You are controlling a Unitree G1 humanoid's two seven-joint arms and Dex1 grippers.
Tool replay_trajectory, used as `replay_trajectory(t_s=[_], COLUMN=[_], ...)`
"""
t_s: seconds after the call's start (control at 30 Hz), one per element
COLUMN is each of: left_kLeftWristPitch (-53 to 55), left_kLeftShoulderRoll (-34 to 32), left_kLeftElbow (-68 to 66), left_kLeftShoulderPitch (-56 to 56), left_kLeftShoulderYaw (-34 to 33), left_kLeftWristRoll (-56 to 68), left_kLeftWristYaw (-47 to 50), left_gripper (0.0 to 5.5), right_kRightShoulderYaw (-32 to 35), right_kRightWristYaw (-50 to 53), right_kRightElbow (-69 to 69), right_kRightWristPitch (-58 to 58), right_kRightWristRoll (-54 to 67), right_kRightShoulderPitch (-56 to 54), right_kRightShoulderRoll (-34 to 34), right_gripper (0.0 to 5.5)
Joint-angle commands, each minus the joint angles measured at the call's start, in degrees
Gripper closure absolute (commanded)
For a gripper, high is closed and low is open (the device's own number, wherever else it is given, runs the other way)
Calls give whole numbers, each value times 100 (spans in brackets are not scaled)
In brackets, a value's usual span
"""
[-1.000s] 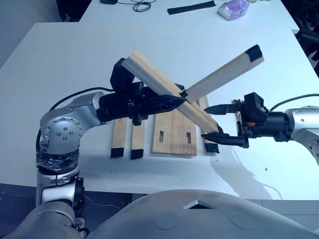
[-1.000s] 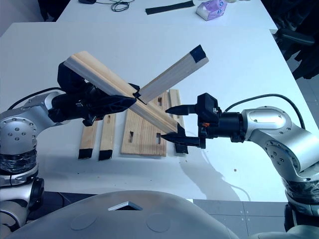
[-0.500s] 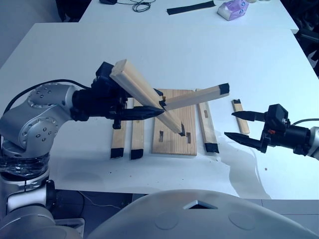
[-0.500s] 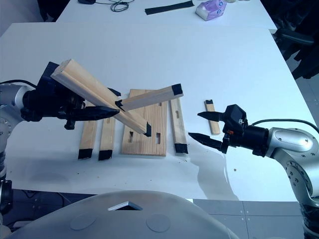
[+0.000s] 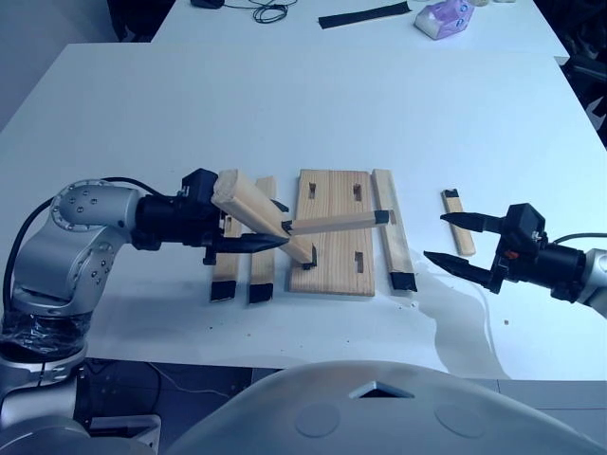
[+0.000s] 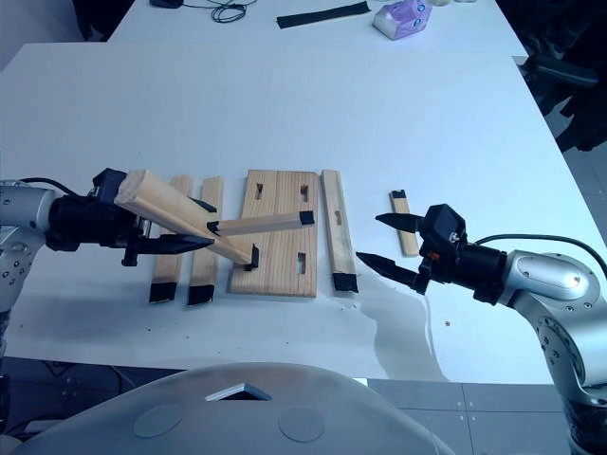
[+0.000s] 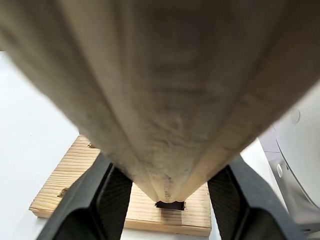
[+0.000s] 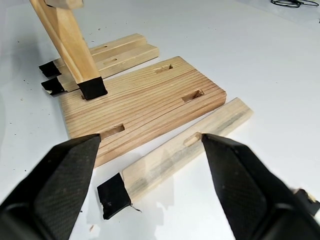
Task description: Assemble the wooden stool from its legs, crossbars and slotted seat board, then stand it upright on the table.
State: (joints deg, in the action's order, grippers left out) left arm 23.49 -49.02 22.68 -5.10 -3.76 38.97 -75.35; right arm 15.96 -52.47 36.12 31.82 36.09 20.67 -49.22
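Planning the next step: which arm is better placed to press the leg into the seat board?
Left, probably: the left gripper is shut on the leg, its taped tip at the seat board; the right gripper hangs open, apart.

Observed: the seat board [image 6: 281,201] lies flat on the bench [image 6: 285,104], slots facing up. The left gripper [image 6: 194,226] clamps a tilted leg [image 6: 161,204], whose black-capped foot meets the board near its left edge. A crossbar [image 6: 270,224] juts from that leg across the board. Two loose legs [image 6: 168,270] lie just left of the board, and a single leg [image 6: 336,227] lies just right. A short crossbar [image 6: 402,227] lies farther right. The right gripper [image 6: 370,237] is beside it, jaws apart and empty.
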Motion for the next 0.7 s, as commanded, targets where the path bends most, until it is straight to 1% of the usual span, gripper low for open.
replay_trajectory(t_s=[0.03, 0.23, 0.7], left_kLeftWristPitch=[-209, -268, 251], left_kLeftShoulderRoll=[-107, -176, -255], left_kLeftElbow=[-170, -302, -103], left_kLeftShoulderPitch=[53, -101, -523], left_kLeftShoulderYaw=[148, 165, -35], left_kLeftWristRoll=[-309, -280, 187], left_kLeftWristYaw=[-138, -222, -222], left_gripper=[338, 338, 338], right_kRightShoulderYaw=[-44, -38, -36], right_kRightWristYaw=[58, 84, 220], right_kRightElbow=[78, 108, 244], right_kRightWristPitch=[-55, -63, -83], right_kRightWristRoll=[-44, -81, -95], right_kRightShoulderPitch=[-3, 36, 183], right_kRightShoulderRoll=[71, 117, 272], right_gripper=[178, 178, 178])
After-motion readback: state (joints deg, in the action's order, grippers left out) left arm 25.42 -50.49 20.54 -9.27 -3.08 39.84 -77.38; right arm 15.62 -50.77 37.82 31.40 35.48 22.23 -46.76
